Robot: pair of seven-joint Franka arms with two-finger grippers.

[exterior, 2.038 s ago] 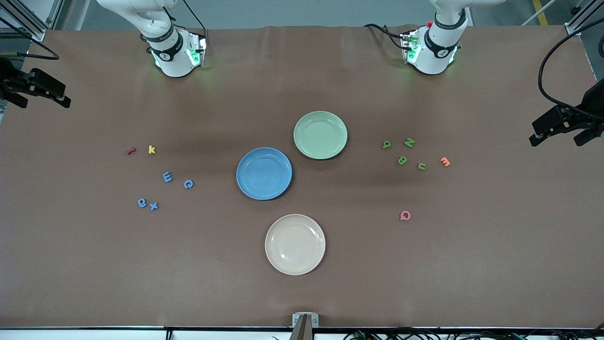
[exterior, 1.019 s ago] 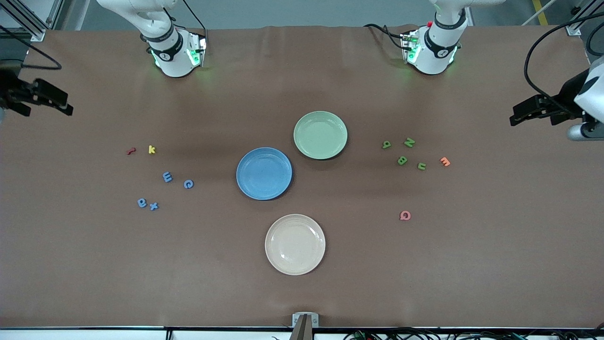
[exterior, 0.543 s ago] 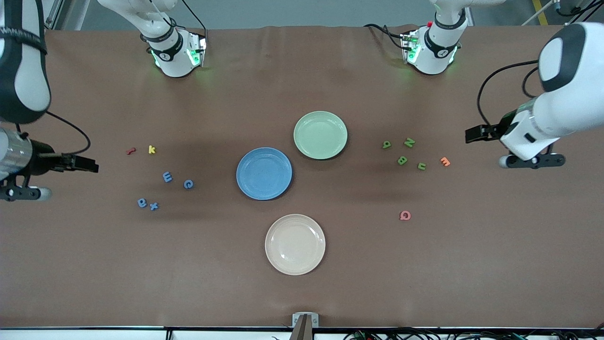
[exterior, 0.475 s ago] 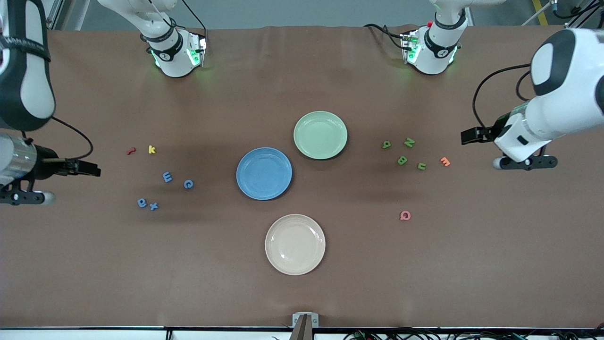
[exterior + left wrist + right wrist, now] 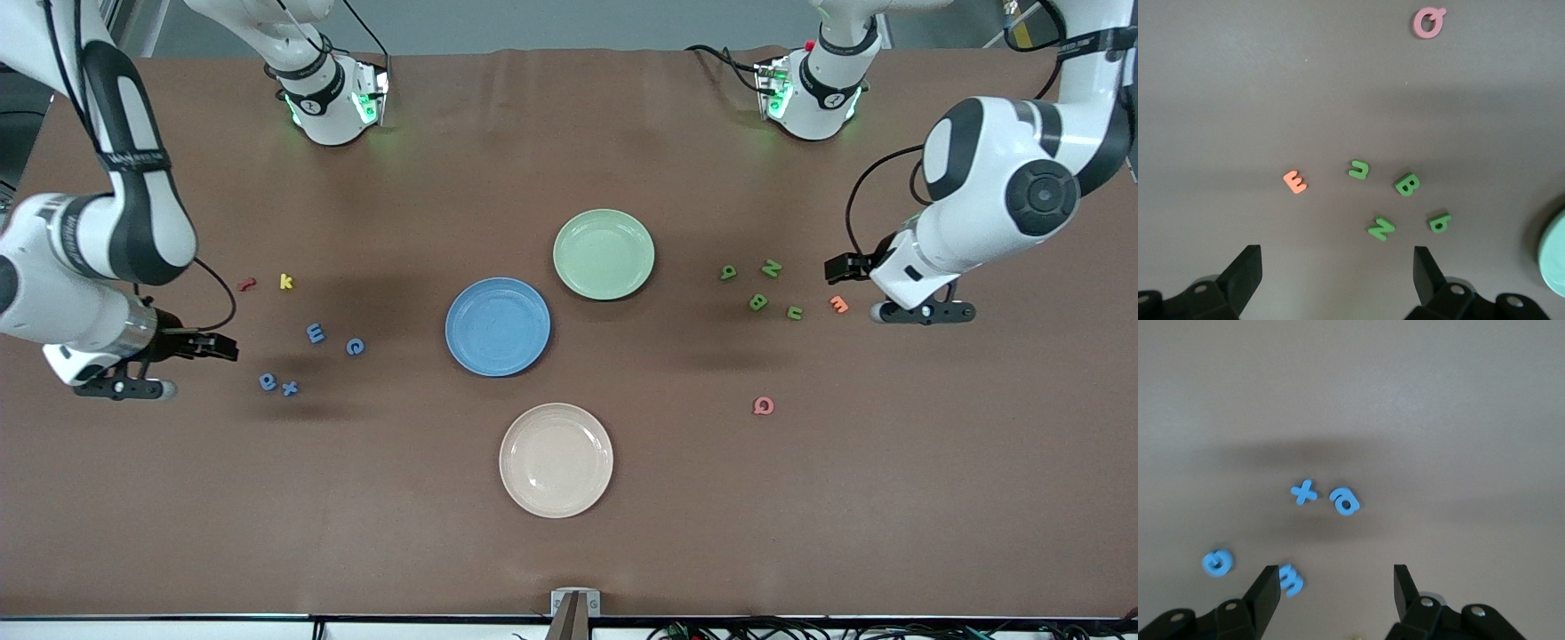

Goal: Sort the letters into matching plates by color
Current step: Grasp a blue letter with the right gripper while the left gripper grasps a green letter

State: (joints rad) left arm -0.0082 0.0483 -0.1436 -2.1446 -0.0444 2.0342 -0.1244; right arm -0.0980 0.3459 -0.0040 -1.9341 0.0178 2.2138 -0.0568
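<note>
Brown cloth covers the table (image 5: 569,551), and nothing has been sorted yet: the blue plate (image 5: 497,326) and the pale green plate (image 5: 604,253) at the centre are both bare. This looks like the approach step, each arm closing on its own cluster.

Taking the blue plate as the dial's centre, the four blue letters lie out at 9 o'clock toward the right arm's end: the E (image 5: 315,333), the c (image 5: 355,347), the a (image 5: 268,382) and the x (image 5: 289,388). The right gripper (image 5: 218,347) hangs over the cloth just short of the a and x, jaws apart with nothing between them.

From the green plate, the four green letters sit at 3 o'clock: the q-shaped piece (image 5: 728,272), the N (image 5: 771,268), the B (image 5: 757,302) and the u (image 5: 794,312). The left gripper (image 5: 840,268) hovers over the orange letter (image 5: 837,304), spread wide and empty.

Next, each claw needs to settle over one small piece and pinch it squarely. The a and x nearly touch, so one may get nudged. The orange letter lies between the left gripper and the greens. Red (image 5: 246,284), yellow (image 5: 285,281) and pink (image 5: 763,405) letters and the cream plate (image 5: 556,460) should stay untouched.
</note>
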